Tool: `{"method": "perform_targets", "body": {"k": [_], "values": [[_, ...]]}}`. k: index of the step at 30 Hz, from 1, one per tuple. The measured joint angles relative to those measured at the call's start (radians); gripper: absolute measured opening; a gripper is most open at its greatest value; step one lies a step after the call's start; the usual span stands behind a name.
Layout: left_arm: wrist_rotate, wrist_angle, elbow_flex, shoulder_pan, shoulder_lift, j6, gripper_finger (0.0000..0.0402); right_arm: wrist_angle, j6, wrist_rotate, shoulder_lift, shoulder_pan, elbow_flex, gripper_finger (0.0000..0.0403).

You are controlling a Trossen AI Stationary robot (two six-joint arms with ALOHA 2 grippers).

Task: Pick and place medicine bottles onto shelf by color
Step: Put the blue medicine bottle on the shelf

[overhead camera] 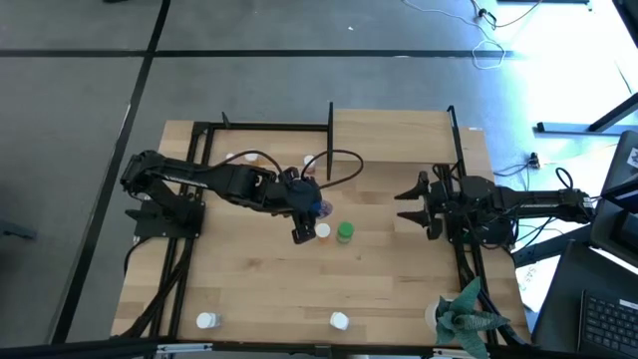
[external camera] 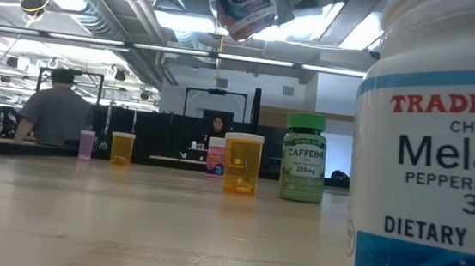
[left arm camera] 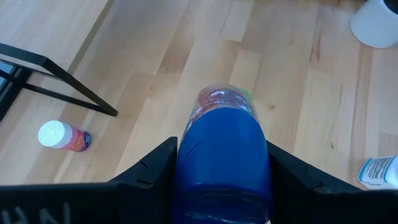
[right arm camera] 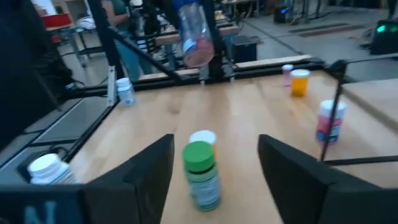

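Note:
My left gripper (overhead camera: 306, 221) is over the table's middle, shut on a blue-labelled bottle (left arm camera: 224, 155), which also hangs high in the low view (external camera: 242, 4). Below it an orange bottle (external camera: 242, 163) with a white cap and a green bottle (overhead camera: 345, 233) stand upright on the tabletop. My right gripper (right arm camera: 214, 180) is moving and opening at the table's right side, facing the green bottle (right arm camera: 202, 174). The shelf (overhead camera: 394, 135) is a light board with black uprights at the far edge. More bottles stand near it, among them a pink one (external camera: 86, 144) and an orange one (external camera: 121, 147). My left gripper pinches the bottle's blue-labelled body (left arm camera: 186, 163) between its two fingers (left arm camera: 155, 168), one on each side. The bottle is lifted clear of the table and tilted, and its clear end (left arm camera: 225, 102) juts past the fingertips.
A pink bottle (left arm camera: 62, 135) stands by a black shelf upright (left arm camera: 68, 84). White bottles stand near the table's near edge (overhead camera: 206, 321) (overhead camera: 340, 321), one of them close to the low camera (external camera: 433, 167). A green paper plant (overhead camera: 464, 317) is at the near right corner.

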State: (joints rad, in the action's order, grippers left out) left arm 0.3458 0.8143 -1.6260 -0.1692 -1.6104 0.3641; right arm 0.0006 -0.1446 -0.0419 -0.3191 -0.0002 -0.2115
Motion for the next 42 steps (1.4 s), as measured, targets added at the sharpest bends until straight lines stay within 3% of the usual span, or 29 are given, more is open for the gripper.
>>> {"method": "perform_targets", "body": {"k": [6, 15, 22, 32, 42], "values": [[0.000, 0.000, 0.000, 0.000, 0.000, -0.006, 0.0169, 0.067, 0.087, 0.032, -0.026, 0.000, 0.000, 0.0258], [0.004, -0.027, 0.000, 0.000, 0.000, -0.058, 0.0169, 0.199, 0.183, 0.032, -0.158, 0.000, -0.008, 0.0243], [0.012, -0.039, 0.000, 0.001, 0.000, -0.063, 0.0169, 0.179, 0.238, 0.013, -0.312, 0.000, -0.165, 0.0242], [0.035, -0.044, 0.000, -0.002, 0.000, -0.117, 0.0169, 0.098, 0.254, -0.045, -0.628, 0.017, -0.413, 0.0242], [0.036, -0.047, 0.000, -0.003, 0.000, -0.139, 0.0169, 0.055, 0.251, -0.031, -0.920, 0.024, -0.658, 0.0242]]}}
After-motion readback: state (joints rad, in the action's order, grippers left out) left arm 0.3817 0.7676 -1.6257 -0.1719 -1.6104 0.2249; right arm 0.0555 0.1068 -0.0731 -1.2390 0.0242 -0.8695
